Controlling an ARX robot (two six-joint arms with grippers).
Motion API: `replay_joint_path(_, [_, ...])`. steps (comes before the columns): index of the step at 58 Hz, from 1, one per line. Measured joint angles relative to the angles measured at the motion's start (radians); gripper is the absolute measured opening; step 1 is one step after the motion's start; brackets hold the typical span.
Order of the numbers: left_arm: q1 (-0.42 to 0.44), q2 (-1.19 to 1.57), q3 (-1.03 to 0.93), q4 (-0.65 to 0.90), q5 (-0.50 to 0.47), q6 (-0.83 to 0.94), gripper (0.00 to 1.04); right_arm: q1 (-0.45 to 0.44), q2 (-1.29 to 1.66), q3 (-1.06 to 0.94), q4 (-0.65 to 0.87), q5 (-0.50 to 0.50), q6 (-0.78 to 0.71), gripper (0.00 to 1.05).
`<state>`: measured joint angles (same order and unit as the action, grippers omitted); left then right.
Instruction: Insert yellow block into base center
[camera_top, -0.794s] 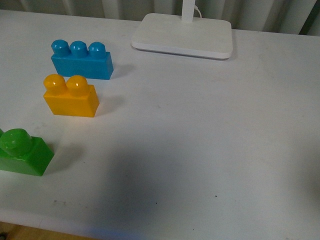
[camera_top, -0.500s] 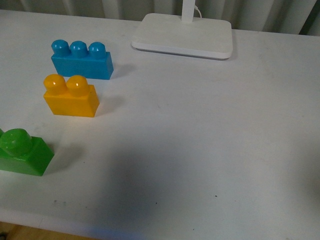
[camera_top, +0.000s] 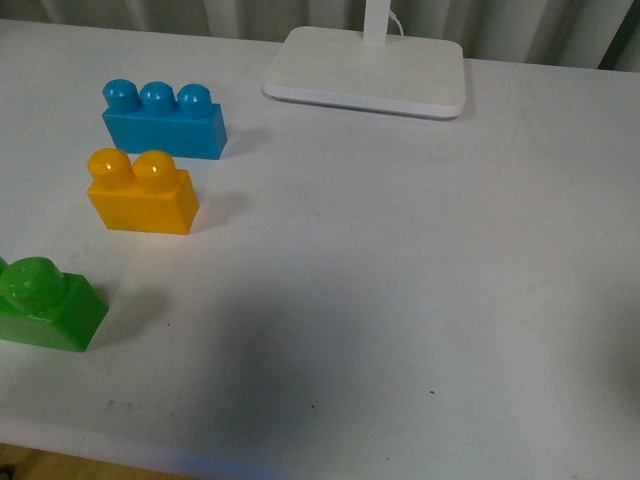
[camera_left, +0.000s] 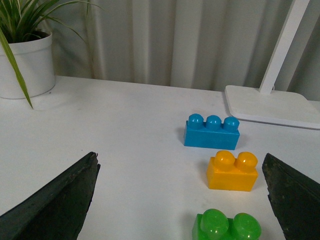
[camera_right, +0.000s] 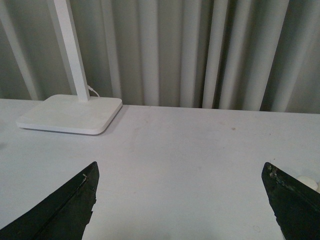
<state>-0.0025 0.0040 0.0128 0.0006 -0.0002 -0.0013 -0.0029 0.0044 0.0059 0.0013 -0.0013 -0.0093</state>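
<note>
Front looks down, wrists low and level, front and left share yellow block (camera_top: 142, 195)

Ahead of the left gripper (camera_left: 180, 157), a blue brick (camera_left: 212, 132) with three studs stands on the white table (camera_left: 115, 130). A green brick (camera_left: 227, 227) lies nearer to that gripper, partly cut off at the edge of the view. Beyond the blue brick sits a white lamp stand (camera_left: 272, 106) with a slanted arm (camera_left: 282, 45). A white pot (camera_left: 26, 65) holding a green plant (camera_left: 20, 15) stands well off to one side, before a pale pleated curtain (camera_left: 165, 40). Far ahead of the right gripper (camera_right: 180, 165) rests the same lamp stand, with a thin cable (camera_right: 94, 90) at its post.
</note>
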Motion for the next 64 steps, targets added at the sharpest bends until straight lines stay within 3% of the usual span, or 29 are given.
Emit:
replay_joint_path(32, [0.0,0.0,0.0,0.0,0.0,0.0,0.98,0.0,0.0,0.0,0.0,0.0,0.0,0.96])
replay_joint_path(36, [0.0,0.0,0.0,0.0,0.0,0.0,0.98,0.008,0.06,0.039,-0.097,0.087,0.006,0.96])
replay_joint_path(41, [0.0,0.0,0.0,0.0,0.0,0.0,0.98,-0.056,0.191,0.09,-0.099,0.073,0.002,0.96])
replay_joint_path(51, [0.0,0.0,0.0,0.0,0.0,0.0,0.98,-0.262,0.517,0.27,-0.054,-0.068,-0.066,0.96])
replay_joint_path(64, [0.0,0.0,0.0,0.0,0.0,0.0,0.98,-0.484,0.96,0.502,-0.038,-0.103,-0.215,0.96])
